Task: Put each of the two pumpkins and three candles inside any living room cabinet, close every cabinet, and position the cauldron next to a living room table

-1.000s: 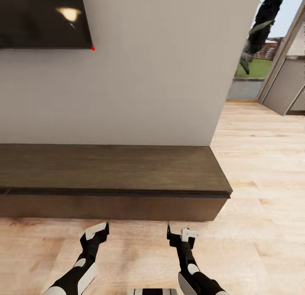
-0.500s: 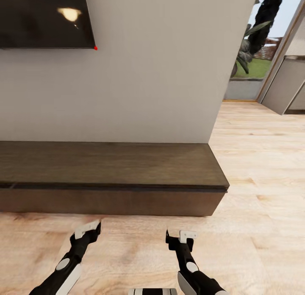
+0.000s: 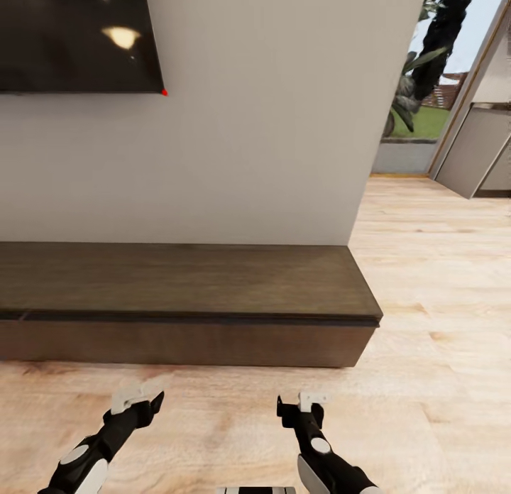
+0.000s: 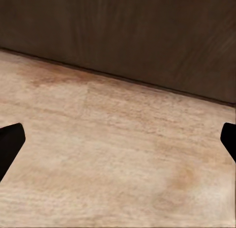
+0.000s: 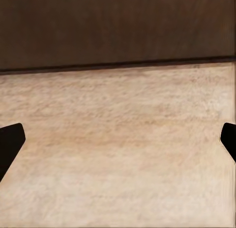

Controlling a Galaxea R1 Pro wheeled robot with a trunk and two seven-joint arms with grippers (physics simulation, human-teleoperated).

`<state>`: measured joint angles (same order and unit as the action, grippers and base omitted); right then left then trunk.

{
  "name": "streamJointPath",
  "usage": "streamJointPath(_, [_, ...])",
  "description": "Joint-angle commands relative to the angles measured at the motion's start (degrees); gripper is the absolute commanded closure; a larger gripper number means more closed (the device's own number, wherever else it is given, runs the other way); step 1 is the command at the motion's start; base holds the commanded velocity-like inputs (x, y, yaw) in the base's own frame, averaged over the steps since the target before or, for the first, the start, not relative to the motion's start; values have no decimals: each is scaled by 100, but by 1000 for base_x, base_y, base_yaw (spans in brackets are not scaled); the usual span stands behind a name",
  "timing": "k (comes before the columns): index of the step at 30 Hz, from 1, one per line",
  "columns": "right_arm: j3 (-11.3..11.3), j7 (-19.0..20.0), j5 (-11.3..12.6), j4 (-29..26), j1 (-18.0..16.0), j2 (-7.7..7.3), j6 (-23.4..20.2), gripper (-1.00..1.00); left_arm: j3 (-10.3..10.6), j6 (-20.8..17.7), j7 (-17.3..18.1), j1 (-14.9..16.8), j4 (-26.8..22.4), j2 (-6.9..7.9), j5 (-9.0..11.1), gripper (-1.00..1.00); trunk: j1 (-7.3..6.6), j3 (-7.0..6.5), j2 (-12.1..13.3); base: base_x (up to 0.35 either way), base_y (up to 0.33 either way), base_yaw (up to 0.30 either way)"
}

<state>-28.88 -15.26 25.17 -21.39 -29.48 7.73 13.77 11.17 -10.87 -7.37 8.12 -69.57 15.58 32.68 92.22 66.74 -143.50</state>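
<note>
The cabinet [image 3: 184, 288] is a long, low, dark brown unit against the white wall, and its flat fronts are closed. My left gripper [image 3: 138, 400] hovers over the wooden floor just in front of it, open and empty. My right gripper [image 3: 298, 403] is level with it further right, also open and empty. In the left wrist view the black fingertips [image 4: 10, 142] sit far apart, with the cabinet front [image 4: 123, 36] ahead. The right wrist view shows wide-spread fingertips [image 5: 10, 142] facing the cabinet front [image 5: 118, 26]. The pumpkins, candles and cauldron are out of view.
A black wall TV [image 3: 74, 36] hangs above the cabinet at the upper left. The wall ends at a corner [image 3: 362, 196]. Past it, light wooden floor [image 3: 440, 302] runs to a glass door with plants outside [image 3: 426, 68].
My left arm has drawn back and to the left, away from the cabinet. The right gripper has pulled back slightly. The head view has shifted a little.
</note>
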Motion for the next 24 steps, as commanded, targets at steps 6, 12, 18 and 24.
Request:
streamJointPath(6, [-48,-41,66,17,17,-19,-108,-100,-399,-813,-43,-3,31,-41,198,-100,-16,-129,6,0,0,0])
streamJointPath(12, [-43,-25,88,34,21,-25,-148,-100,-527,-931,-1,0,391,-54,255,-100,-32,-262,14,0,0,0])
streamJointPath(18, [-42,-21,117,46,22,-25,-203,-100,-622,-925,0,10,922,-65,370,-100,-47,-395,22,0,0,0])
streamJointPath(24, [-51,-22,119,57,54,-17,-189,-100,-624,-938,-48,59,1045,-95,381,-100,-120,-515,145,0,0,0])
